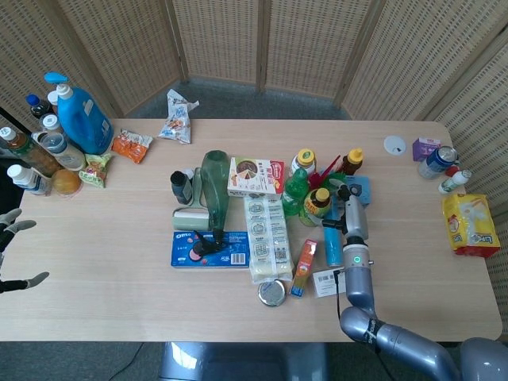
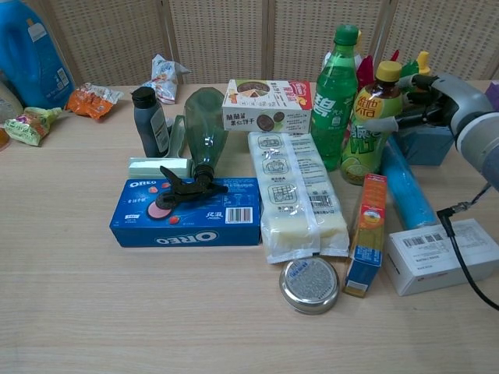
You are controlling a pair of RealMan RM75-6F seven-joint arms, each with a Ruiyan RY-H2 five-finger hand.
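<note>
Left hand (image 1: 14,252) hangs off the table edge, far left of the Oreo box (image 2: 185,211), fingers spread, holding nothing. Right of the box, past the green bottle (image 2: 335,97), the yellow-capped bottle (image 2: 368,123) stands upright. Right hand (image 2: 437,105) is beside it, fingers apart, one fingertip touching its label, likely lining up a grasp.

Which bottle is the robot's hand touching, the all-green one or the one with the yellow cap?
The yellow-capped bottle. The right hand reaches its side, while the taller green bottle stands further left, untouched.
</note>
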